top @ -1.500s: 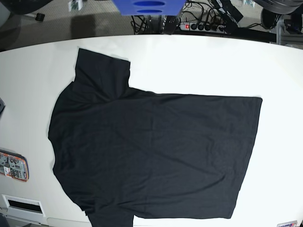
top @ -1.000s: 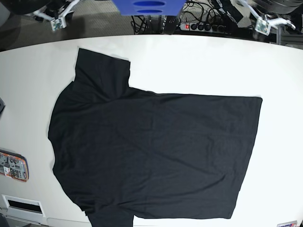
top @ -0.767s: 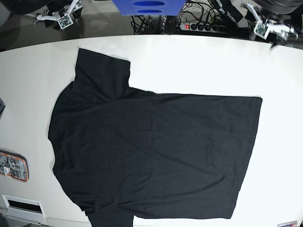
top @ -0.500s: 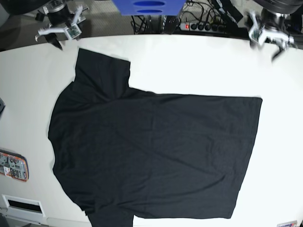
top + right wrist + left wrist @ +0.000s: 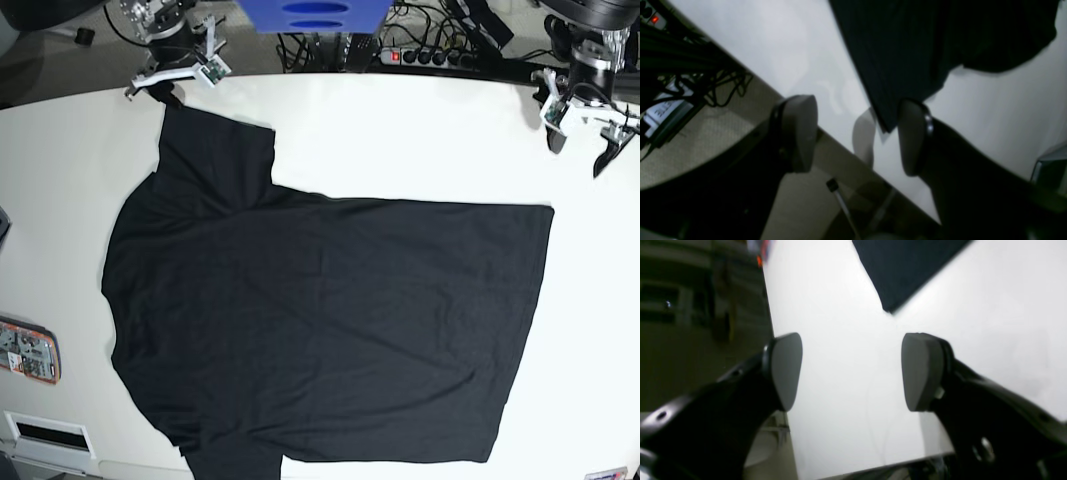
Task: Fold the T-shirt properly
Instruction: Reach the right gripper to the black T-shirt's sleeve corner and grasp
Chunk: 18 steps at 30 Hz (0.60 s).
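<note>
The T-shirt (image 5: 320,310) lay flat mid-table, long axis running between the table's side edges. The right gripper (image 5: 168,82), parted and empty, hovered at its far-edge sleeve; the left gripper (image 5: 583,135), wide apart and empty, stood off its hem corner.

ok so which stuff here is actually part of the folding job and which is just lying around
Part of the job:
- T-shirt, spread flat on the table
- left gripper, open, near the hem corner
- right gripper, open, at the sleeve

Just lying about:
- orange device at the table edge
- power strip and cables behind
- blue object
</note>
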Available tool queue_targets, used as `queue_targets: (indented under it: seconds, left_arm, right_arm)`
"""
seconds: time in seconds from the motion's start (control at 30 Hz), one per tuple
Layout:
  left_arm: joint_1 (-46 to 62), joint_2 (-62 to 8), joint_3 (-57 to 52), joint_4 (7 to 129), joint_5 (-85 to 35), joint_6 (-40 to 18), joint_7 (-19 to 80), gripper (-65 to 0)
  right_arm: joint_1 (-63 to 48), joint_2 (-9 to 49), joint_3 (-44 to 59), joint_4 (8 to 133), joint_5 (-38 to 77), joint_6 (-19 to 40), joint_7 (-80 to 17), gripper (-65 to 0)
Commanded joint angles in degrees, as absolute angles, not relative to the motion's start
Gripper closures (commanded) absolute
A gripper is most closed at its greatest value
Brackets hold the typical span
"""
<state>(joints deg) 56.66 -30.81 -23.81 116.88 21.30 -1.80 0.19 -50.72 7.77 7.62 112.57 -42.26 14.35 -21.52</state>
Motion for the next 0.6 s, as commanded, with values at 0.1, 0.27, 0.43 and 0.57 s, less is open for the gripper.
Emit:
queue_targets:
  seconds: [0.1, 0.27, 0.43, 0.57]
  left_arm:
    - [56.8, -31.4, -24.5, 117.7, 21.5, -0.4, -1.0, -44.2]
    - [56.8, -31.3, -24.3, 116.9, 21.5, -0.4, 3.0, -44.2]
    - [56.8, -31.4, -24.2, 116.9, 21.5, -0.4, 3.7, -44.2]
    - [56.8, -31.3, -24.1, 116.7, 21.5, -0.4, 3.7, -44.2]
  right_arm:
    - [-49.7, 7.9, 3.4, 113.4, -42.2, 13.8, -24.5, -37.0]
    - [-47.1, 8.7, -2.2, 113.3, -42.3, 13.8, -30.4, -36.9]
    - [-44.7, 10.5, -5.8, 113.3, -42.3, 13.8, -35.9, -36.9]
    - [-42.7, 10.8, -8.4, 113.2, -42.3, 13.8, -41.3, -37.0]
